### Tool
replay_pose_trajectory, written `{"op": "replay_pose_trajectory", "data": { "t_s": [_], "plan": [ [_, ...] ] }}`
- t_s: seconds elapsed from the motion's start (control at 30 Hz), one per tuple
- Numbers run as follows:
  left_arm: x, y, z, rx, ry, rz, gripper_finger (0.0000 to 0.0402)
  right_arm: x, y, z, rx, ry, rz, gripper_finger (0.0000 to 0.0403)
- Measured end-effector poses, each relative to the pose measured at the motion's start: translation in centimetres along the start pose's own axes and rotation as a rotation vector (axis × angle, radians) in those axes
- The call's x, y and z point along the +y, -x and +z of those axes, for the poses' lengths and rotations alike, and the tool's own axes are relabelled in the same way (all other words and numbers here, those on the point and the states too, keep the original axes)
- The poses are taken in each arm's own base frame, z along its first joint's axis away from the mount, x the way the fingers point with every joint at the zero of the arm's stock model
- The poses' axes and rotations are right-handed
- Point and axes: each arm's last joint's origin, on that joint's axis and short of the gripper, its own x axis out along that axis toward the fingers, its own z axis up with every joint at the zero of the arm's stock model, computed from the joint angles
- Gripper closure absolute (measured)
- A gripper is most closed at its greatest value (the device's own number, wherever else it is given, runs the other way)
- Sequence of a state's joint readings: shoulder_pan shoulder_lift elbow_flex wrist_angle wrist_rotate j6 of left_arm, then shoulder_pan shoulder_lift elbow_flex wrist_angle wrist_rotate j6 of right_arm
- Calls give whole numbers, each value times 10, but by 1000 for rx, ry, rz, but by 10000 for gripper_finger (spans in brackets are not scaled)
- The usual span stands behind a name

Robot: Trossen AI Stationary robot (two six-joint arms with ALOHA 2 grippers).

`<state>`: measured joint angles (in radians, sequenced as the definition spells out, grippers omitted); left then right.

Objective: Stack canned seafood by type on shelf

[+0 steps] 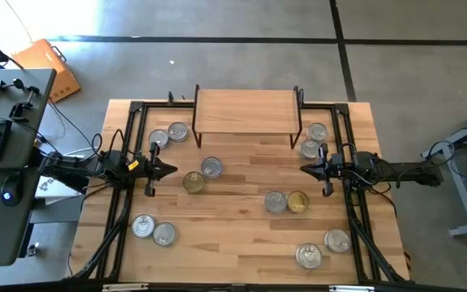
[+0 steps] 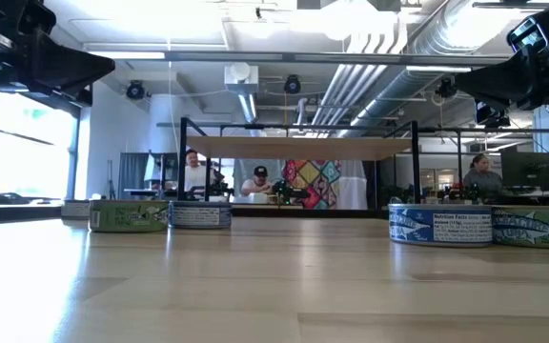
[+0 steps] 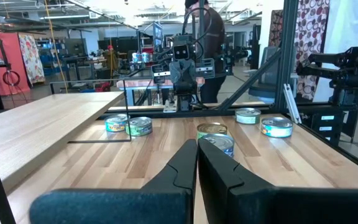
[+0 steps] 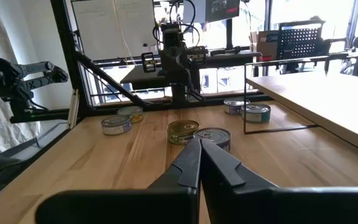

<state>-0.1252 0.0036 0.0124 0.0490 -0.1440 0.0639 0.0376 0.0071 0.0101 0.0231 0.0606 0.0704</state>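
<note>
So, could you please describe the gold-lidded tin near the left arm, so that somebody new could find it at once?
Start from the shelf at the far edge of the table and come toward the middle, on the left arm's side. There two tins lie touching, just beyond the shut left tool. The gold-lidded tin is the nearer-to-front one; its neighbour has a silver lid.

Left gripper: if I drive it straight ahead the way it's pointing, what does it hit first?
Likely the right gripper; it sits straight ahead of the shut left gripper. The left one would pass above the tins between them.
</note>
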Motion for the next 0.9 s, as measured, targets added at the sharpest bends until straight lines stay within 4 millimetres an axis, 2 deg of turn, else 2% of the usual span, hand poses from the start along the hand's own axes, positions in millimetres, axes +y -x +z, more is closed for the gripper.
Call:
{"op": "replay_pose_trajectory", "data": {
  "t_s": [0.27,0.47,0.7,0.9],
  "plan": [
    [0,0,0,0,0,0,394,0,0,0,0,0,0,402],
    [0,0,0,0,0,0,394,-2,0,1,-11,-63,-60,402],
    [0,0,4,-40,-101,6,394,-2,0,1,-7,48,-60,402],
    [1,0,8,-78,-110,8,394,-2,0,4,-43,-92,-41,402]
  ]
}}
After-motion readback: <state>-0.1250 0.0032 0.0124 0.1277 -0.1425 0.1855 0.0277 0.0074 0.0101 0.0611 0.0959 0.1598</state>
